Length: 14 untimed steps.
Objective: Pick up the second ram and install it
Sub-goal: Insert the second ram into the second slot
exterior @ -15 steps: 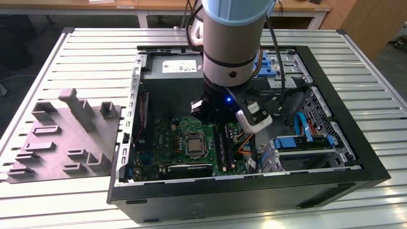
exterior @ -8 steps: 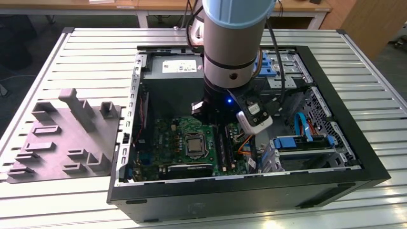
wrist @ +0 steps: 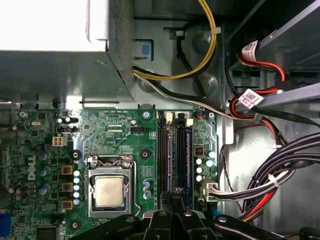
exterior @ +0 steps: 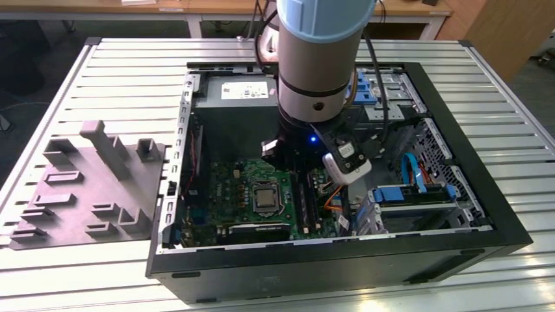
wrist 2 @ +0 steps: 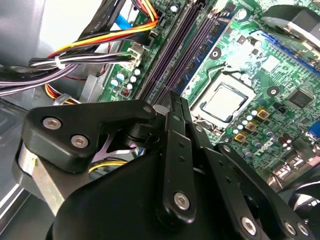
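Second ram (wrist: 167,155): judged to be the dark strip standing edge-on among the slot rails (wrist: 182,155), directly under and ahead of the tool (wrist 2: 175,100). Its long axis runs straight away from the tips along the rails. Tool narrow, tips nearly touching; whether they pinch the ram, cannot tell. Processor socket (wrist: 110,190) just beside the rails. Grey tray (exterior: 78,195) well apart on the counter (exterior: 130,71).

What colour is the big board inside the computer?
The motherboard is green, best seen in the first wrist view.

A slatted metal table (exterior: 113,71) bears an open computer case (exterior: 347,266) and grey tray (exterior: 78,195).
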Motion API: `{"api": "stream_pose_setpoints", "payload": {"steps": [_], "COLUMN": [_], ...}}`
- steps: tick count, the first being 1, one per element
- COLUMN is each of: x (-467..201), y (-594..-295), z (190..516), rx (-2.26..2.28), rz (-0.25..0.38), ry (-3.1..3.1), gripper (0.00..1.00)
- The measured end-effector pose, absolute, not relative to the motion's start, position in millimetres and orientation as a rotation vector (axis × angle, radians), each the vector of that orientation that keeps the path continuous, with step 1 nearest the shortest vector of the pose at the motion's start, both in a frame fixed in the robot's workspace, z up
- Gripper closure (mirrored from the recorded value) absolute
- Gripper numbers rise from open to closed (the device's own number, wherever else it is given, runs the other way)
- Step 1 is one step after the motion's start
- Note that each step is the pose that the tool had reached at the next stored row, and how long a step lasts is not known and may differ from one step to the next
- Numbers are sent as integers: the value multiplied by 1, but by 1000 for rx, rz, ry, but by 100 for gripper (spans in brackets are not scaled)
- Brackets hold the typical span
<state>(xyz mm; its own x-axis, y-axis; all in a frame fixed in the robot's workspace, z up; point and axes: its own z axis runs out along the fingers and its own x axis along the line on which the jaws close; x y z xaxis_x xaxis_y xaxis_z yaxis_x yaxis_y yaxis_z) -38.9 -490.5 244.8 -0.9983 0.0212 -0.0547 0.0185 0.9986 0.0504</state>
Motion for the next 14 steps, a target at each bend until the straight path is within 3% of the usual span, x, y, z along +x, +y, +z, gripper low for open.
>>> {"api": "stream_pose_setpoints", "payload": {"steps": [14], "x": [-36], "y": [-491], "z": [237], "rx": [30], "rz": [77], "ry": [3085], "gripper": [89]}}
